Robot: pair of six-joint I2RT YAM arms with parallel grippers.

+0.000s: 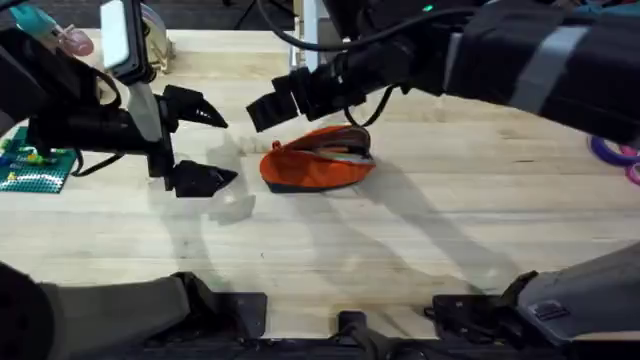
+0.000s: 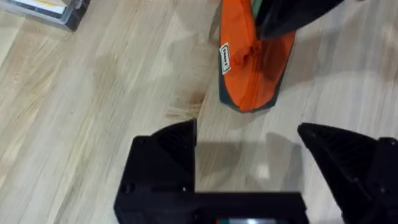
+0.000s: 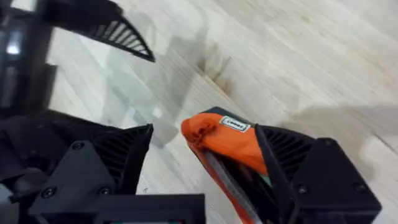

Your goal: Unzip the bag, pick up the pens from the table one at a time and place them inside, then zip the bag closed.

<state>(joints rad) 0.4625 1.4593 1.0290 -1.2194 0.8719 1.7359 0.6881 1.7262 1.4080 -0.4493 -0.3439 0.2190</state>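
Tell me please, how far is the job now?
Done: the bag lies unzipped on the table, with pen-like things inside. In hand: the right gripper has open jaws above the bag's end; the left gripper waits open beside it. Left: zipping it closed.

Overhead view. My left gripper (image 1: 218,146) hangs over the table (image 1: 330,250) with its black fingers spread wide, just left of the bag (image 1: 318,163) and not touching it. My right gripper (image 1: 268,110) reaches across from the upper right to the bag's left end. The orange bag lies near the table's middle, its top gaping, with slim items inside. A green studded plate (image 1: 32,167) sits at the left edge.
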